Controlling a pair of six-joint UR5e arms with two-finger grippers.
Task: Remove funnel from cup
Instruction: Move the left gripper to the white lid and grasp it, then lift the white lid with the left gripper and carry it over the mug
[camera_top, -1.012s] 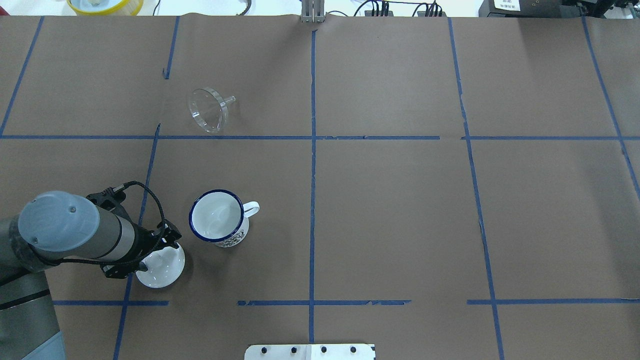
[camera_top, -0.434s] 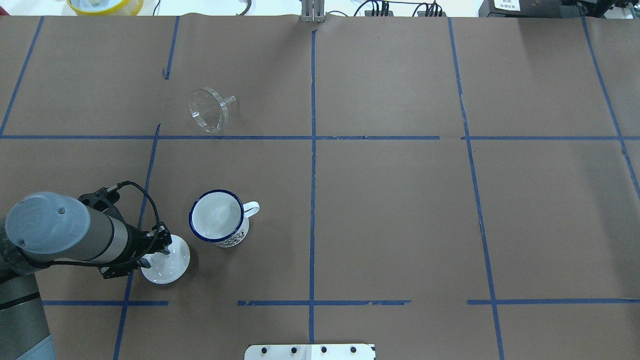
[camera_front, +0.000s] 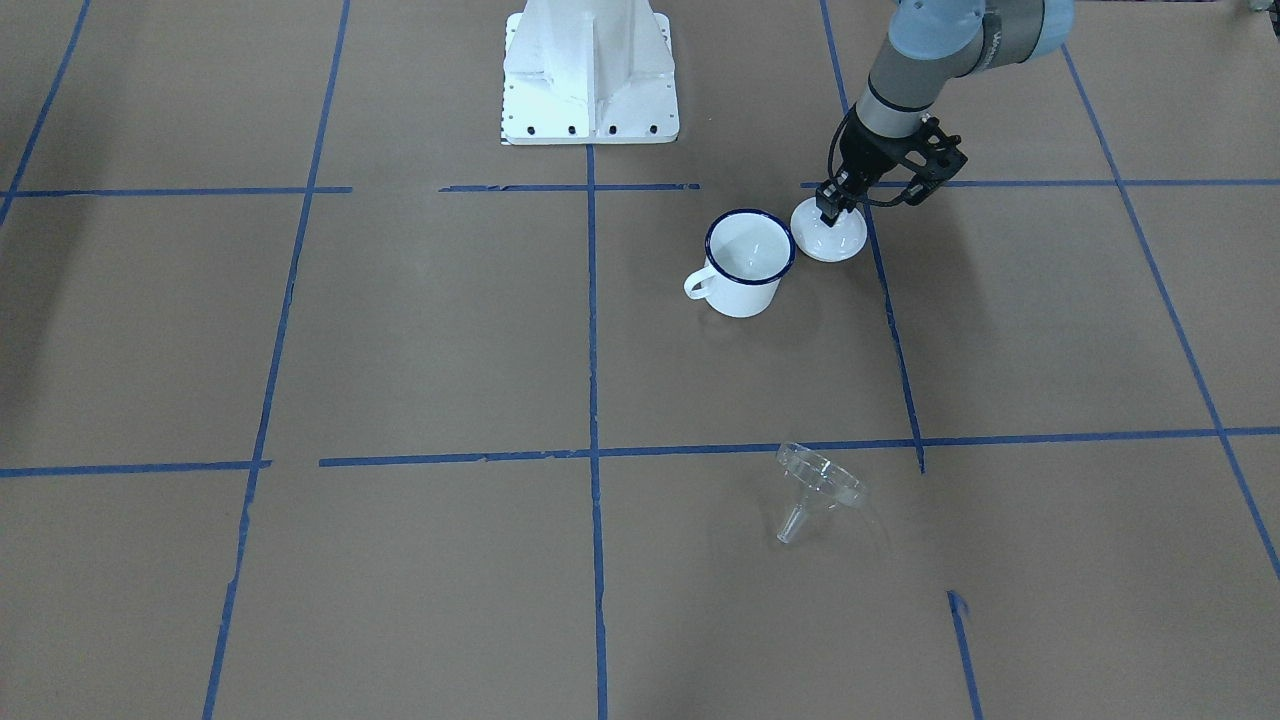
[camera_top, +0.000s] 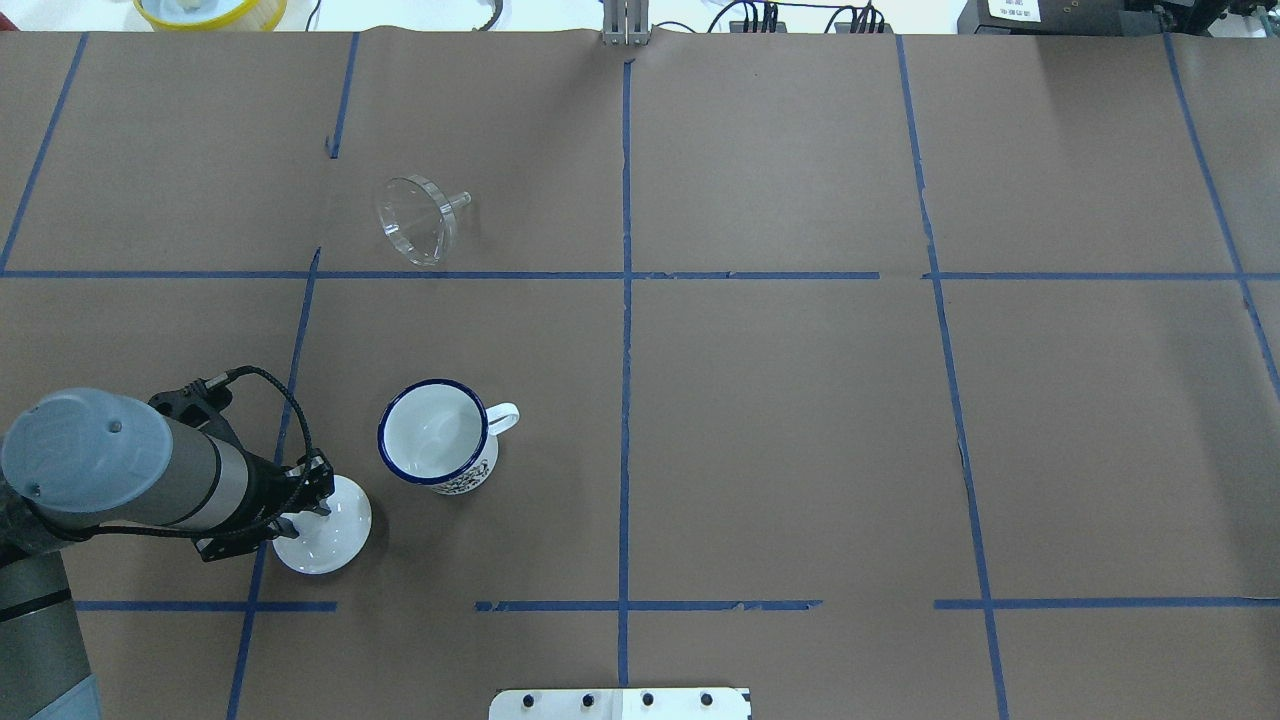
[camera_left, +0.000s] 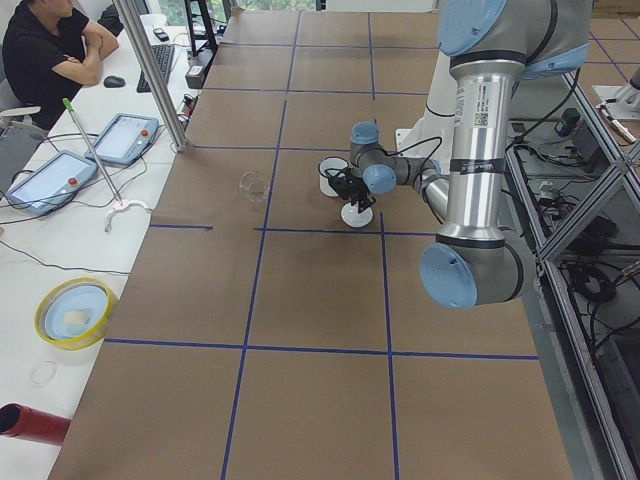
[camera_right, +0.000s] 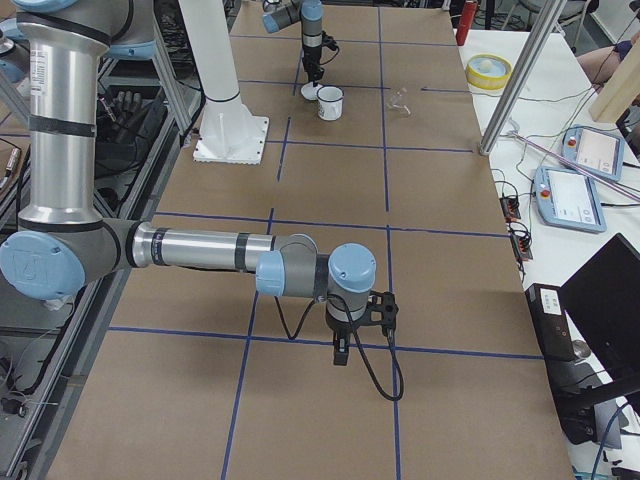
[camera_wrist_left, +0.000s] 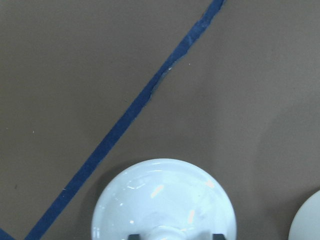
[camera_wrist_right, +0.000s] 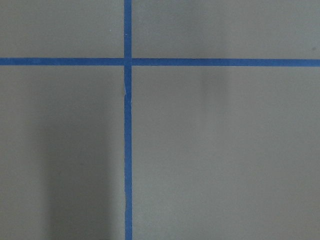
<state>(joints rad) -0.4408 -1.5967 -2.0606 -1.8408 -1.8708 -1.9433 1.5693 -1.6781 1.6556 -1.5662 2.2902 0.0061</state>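
Observation:
The clear funnel (camera_top: 415, 220) lies on its side on the brown table, far from the cup, and also shows in the front view (camera_front: 815, 490). The cup (camera_top: 435, 445) is a white mug with a blue rim; it stands upright and empty (camera_front: 748, 262). My left gripper (camera_top: 303, 508) is shut on the knob of a small white lid (camera_top: 325, 540), just left of the cup. In the left wrist view the lid (camera_wrist_left: 165, 200) fills the bottom edge. My right gripper (camera_right: 341, 355) hangs over bare table far from these; I cannot tell whether it is open or shut.
The robot's white base plate (camera_front: 590, 70) is at the near table edge. A yellow bowl (camera_top: 210, 10) sits beyond the far edge. Blue tape lines (camera_top: 625, 300) cross the table. A seated operator (camera_left: 45, 50) and tablets (camera_left: 120, 135) are at the far side.
My left arm has barely moved. The lid in its gripper shifted slightly toward the cup, then back. Funnel and cup have not moved.

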